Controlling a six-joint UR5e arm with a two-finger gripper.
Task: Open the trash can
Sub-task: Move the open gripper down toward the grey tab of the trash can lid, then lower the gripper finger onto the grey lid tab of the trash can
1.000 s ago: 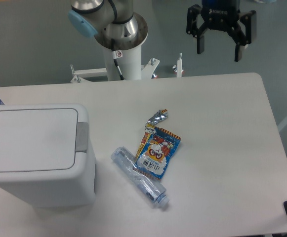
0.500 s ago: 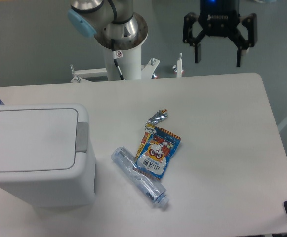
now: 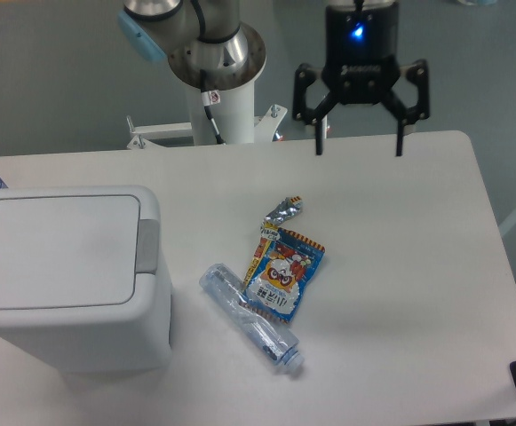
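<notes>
A pale white table (image 3: 400,266) fills most of the view, with grey floor behind it and my arm's base post (image 3: 218,89) standing at the far edge.

At the left sits the trash can (image 3: 71,275), a big white box near the front corner, its flat lid (image 3: 58,251) down and flush. The grey push tab (image 3: 147,246) is on the lid's right edge, facing the middle of the table. That tab is what I need.

Toward the centre lie a crushed clear bottle (image 3: 251,319) and a bright snack packet (image 3: 282,271), touching each other and well apart from the can.

Further right, over the far edge, hangs my gripper (image 3: 357,146), fingers spread wide and carrying nothing.

To do this well I should travel left above the litter, not through it, and probably close the fingers first so one blunt tip meets the tab. I would come straight down onto the tab's middle and press firmly. From this high angle I cannot judge how far the tab travels, so I would push slowly and watch for the lid to spring.
</notes>
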